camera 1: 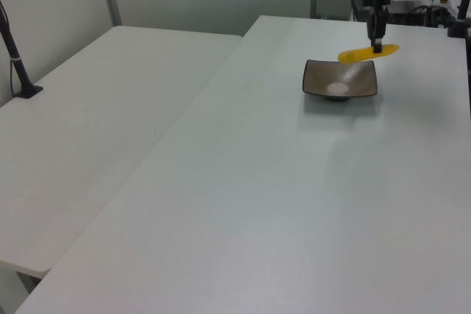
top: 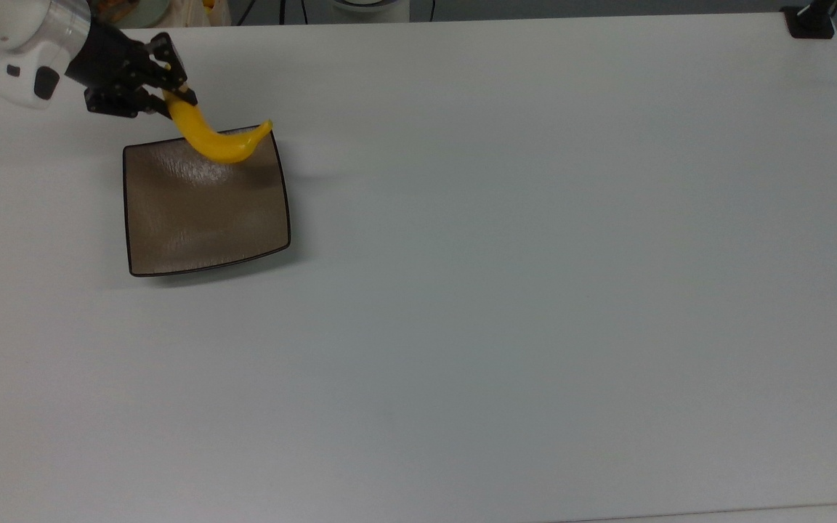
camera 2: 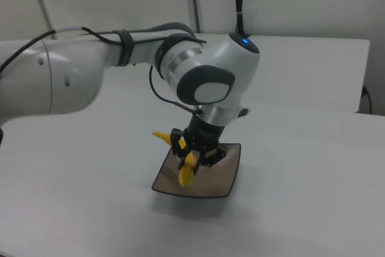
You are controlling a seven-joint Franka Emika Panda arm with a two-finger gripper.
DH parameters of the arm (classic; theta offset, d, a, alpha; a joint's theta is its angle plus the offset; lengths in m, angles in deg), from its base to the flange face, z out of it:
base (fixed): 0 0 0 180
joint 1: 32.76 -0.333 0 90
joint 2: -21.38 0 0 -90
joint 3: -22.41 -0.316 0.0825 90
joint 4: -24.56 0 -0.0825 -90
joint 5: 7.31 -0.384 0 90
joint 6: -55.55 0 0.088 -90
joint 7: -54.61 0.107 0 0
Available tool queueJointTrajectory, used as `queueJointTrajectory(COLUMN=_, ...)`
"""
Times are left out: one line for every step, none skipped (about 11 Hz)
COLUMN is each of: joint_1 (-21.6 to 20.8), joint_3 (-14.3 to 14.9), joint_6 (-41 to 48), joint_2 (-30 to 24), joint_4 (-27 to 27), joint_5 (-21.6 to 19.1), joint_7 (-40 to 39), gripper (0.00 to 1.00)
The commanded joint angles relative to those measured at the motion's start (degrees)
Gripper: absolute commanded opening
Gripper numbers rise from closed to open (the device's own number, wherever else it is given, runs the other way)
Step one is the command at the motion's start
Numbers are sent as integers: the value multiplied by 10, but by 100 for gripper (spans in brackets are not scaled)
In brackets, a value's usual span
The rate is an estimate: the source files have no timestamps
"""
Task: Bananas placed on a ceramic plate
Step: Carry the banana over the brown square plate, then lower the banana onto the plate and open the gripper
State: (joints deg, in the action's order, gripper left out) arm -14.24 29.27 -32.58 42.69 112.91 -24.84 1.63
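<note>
Black two-finger pincer (top: 171, 94) clamped on one end of a slim, curved, bright yellow banana (top: 219, 141), held off the white desk (top: 535, 254). In the top view, banana reaching from the pincer down and to the top view's right, its middle over the upper edge of a square, glossy brown ceramic plate (top: 204, 218) with a thin dark rim, its free tip near the plate's upper right corner. Seen in the left view as a yellow sliver (camera 1: 368, 53) hanging just above the plate's far edge (camera 1: 340, 79), pincer (camera 1: 377, 47) pointing down a little right of its middle, the fruit's left end overlapping the plate's rim. In the right view, pincer (camera 2: 191, 157) gripping the banana (camera 2: 186, 173) above the plate's near-left part (camera 2: 210, 179), one yellow end poking out to the right view's left, the other hanging down toward the plate. White arm (camera 2: 120, 70) stretching in from the right view's left. Plate flat on the desk, well toward the top view's left.
</note>
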Motion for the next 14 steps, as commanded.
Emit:
queueJointTrajectory(joint_1=-7, joint_3=5, joint_6=-56, joint_2=22, joint_4=7, joint_5=-25, joint_7=-13, gripper=0)
queueJointTrajectory(joint_1=-7, joint_3=6, joint_6=-67, joint_2=30, joint_4=5, joint_5=-26, joint_7=-13, gripper=0)
queueJointTrajectory(joint_1=-8, joint_3=5, joint_6=-78, joint_2=34, joint_4=5, joint_5=-26, joint_7=-13, gripper=0)
queueJointTrajectory(joint_1=-9, joint_3=5, joint_6=-92, joint_2=39, joint_4=6, joint_5=-26, joint_7=-9, gripper=1)
queueJointTrajectory(joint_1=-12, joint_3=5, joint_6=-106, joint_2=43, joint_4=7, joint_5=-27, joint_7=-8, gripper=2)
queueJointTrajectory(joint_1=-12, joint_3=5, joint_6=-112, joint_2=47, joint_4=7, joint_5=-30, joint_7=-7, gripper=6)
queueJointTrajectory(joint_1=-13, joint_3=5, joint_6=-113, joint_2=48, joint_4=7, joint_5=-43, joint_7=-6, gripper=21)
queueJointTrajectory(joint_1=-13, joint_3=4, joint_6=-113, joint_2=49, joint_4=7, joint_5=-52, joint_7=-5, gripper=32)
queueJointTrajectory(joint_1=-14, joint_3=4, joint_6=-113, joint_2=50, joint_4=7, joint_5=-53, joint_7=-5, gripper=59)
queueJointTrajectory(joint_1=-14, joint_3=4, joint_6=-113, joint_2=50, joint_4=7, joint_5=-52, joint_7=-5, gripper=70)
queueJointTrajectory(joint_1=-15, joint_3=4, joint_6=-113, joint_2=49, joint_4=7, joint_5=-52, joint_7=-5, gripper=73)
queueJointTrajectory(joint_1=-15, joint_3=4, joint_6=-111, joint_2=46, joint_4=6, joint_5=-52, joint_7=-4, gripper=99)
queueJointTrajectory(joint_1=-16, joint_3=4, joint_6=-105, joint_2=39, joint_4=6, joint_5=-51, joint_7=-3, gripper=100)
queueJointTrajectory(joint_1=-30, joint_3=5, joint_6=-103, joint_2=30, joint_4=6, joint_5=-44, joint_7=3, gripper=100)
